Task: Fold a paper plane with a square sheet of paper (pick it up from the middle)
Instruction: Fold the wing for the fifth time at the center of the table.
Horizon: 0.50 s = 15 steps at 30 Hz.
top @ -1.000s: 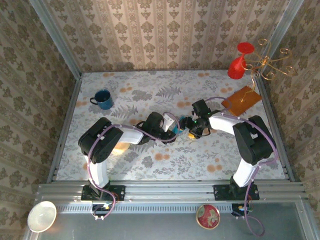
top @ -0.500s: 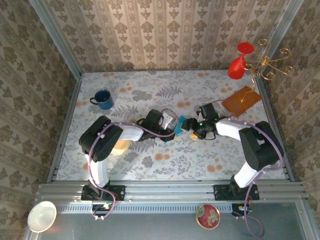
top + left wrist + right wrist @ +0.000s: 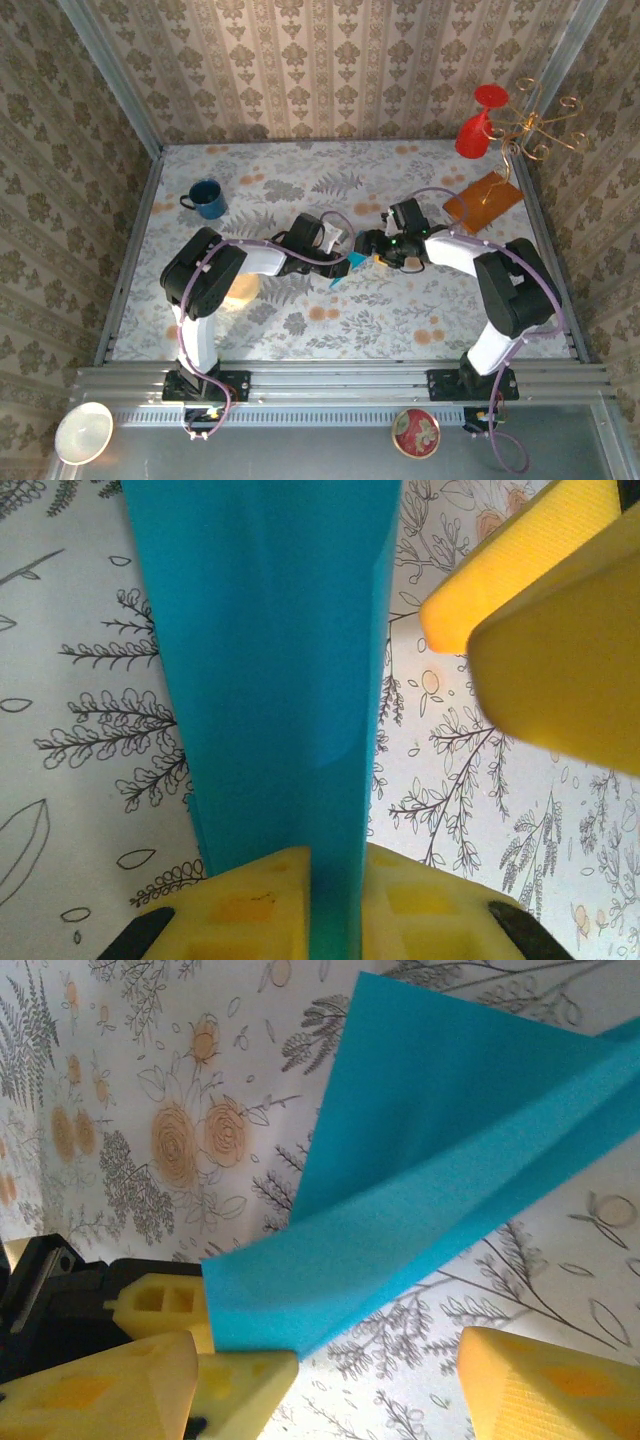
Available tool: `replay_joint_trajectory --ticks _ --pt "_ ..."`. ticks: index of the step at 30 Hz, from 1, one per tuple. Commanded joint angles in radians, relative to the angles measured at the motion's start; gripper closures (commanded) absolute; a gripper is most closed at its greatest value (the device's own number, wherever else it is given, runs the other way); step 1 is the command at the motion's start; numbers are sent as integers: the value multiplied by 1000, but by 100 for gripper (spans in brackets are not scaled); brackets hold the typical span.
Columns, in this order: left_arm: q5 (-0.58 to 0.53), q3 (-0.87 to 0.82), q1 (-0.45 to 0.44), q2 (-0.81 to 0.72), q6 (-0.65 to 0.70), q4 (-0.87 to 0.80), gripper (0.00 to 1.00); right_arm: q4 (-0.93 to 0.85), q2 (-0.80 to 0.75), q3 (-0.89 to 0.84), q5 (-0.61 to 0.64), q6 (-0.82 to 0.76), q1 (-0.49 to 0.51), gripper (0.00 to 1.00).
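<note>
The teal-blue sheet of paper (image 3: pixel 342 271) is folded into a long narrow strip with one flap slanting off. My left gripper (image 3: pixel 351 259) is shut on its end. In the left wrist view the paper (image 3: pixel 270 660) rises from between my yellow jaws (image 3: pixel 335 905), held edge-on above the tablecloth. My right gripper (image 3: pixel 373 249) faces it from the right and is open. In the right wrist view the paper (image 3: pixel 450 1130) ends at the left gripper's fingers (image 3: pixel 160 1305), just above the gap of my right gripper (image 3: pixel 330 1390). The right fingers (image 3: pixel 540 650) are not touching the paper.
A blue mug (image 3: pixel 206 198) stands at the back left. At the back right an orange-brown sheet (image 3: pixel 484 199) lies beside a red goblet (image 3: pixel 478 125) and a gold wire stand (image 3: pixel 545 130). A white bowl (image 3: pixel 83 432) and a patterned plate (image 3: pixel 415 432) sit on the near ledge.
My left jaws tightened on the paper and turned it slightly. The right gripper rose a little, close to the paper's held end.
</note>
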Motion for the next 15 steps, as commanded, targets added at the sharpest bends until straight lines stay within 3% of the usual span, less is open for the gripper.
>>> replay_joint_trajectory --ticks 1,9,15 --pt "19 14 6 41 -21 -73 82 -65 41 33 50 -11 2 29" --pt "30 22 9 46 -35 -87 82 -63 96 51 60 0 2 29" --pt "32 23 9 8 -66 -80 79 -119 150 74 137 10 2 30"
